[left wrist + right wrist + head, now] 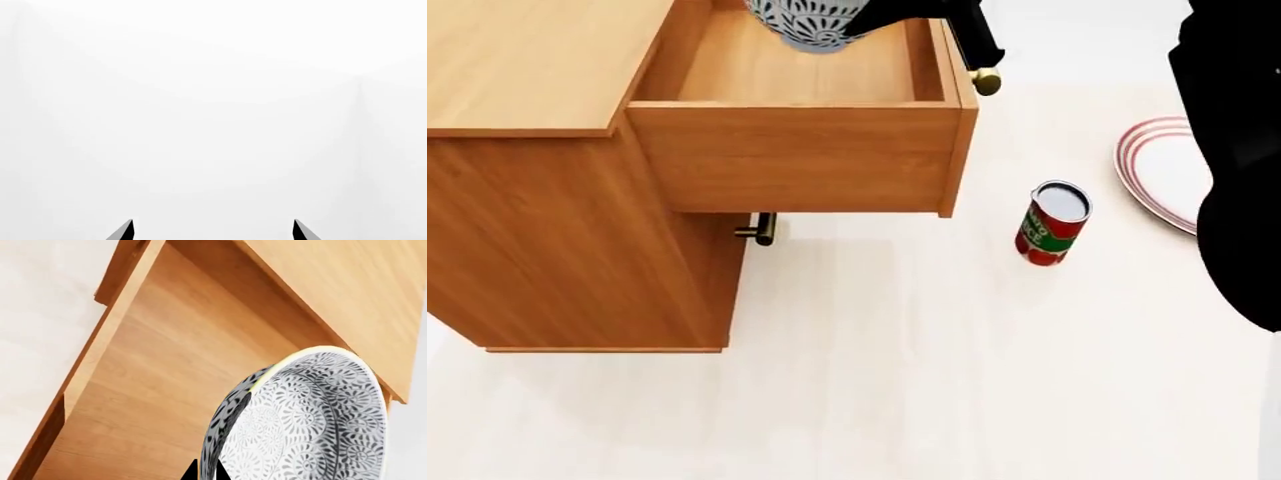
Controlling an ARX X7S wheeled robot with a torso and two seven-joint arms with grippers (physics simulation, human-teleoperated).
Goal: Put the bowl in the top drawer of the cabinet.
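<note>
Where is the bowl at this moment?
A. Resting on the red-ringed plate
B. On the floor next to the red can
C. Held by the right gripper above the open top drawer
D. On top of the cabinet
C: in the head view the bowl hangs over the pulled-out top drawer, and in the right wrist view the right gripper pinches its rim above the drawer's wooden floor.
</note>
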